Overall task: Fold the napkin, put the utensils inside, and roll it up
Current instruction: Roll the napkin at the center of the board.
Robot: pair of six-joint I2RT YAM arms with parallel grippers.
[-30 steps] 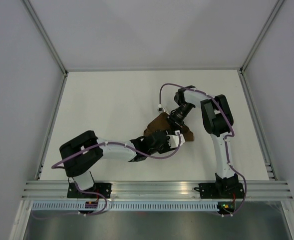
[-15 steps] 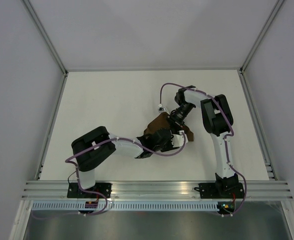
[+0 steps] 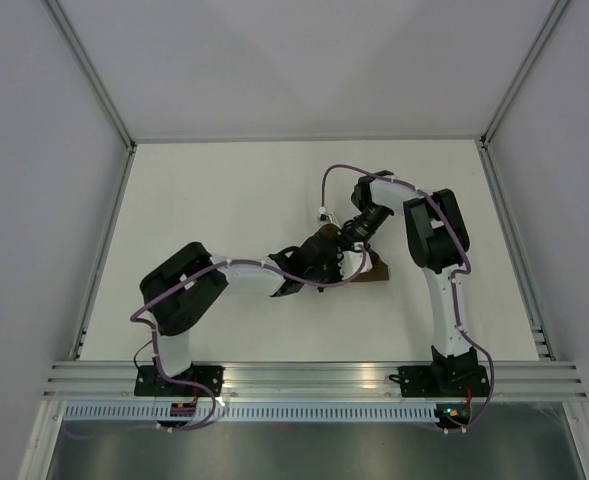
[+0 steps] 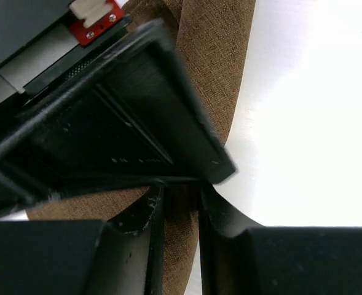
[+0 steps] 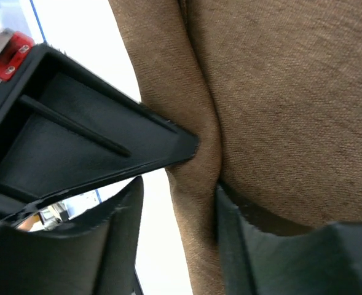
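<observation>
The napkin (image 5: 279, 92), a dark brown cloth of coarse matte weave, lay bunched on the smooth white table (image 3: 214, 200) near its middle, where the two arms met. The left pincer (image 4: 179, 212) was almost closed, its black fingers (image 4: 230, 258) pinching a narrow rolled strip of the cloth. The right pincer (image 5: 177, 203) stood wider apart around a rounded fold, which touched one finger only; a bright gap showed beside the other.
</observation>
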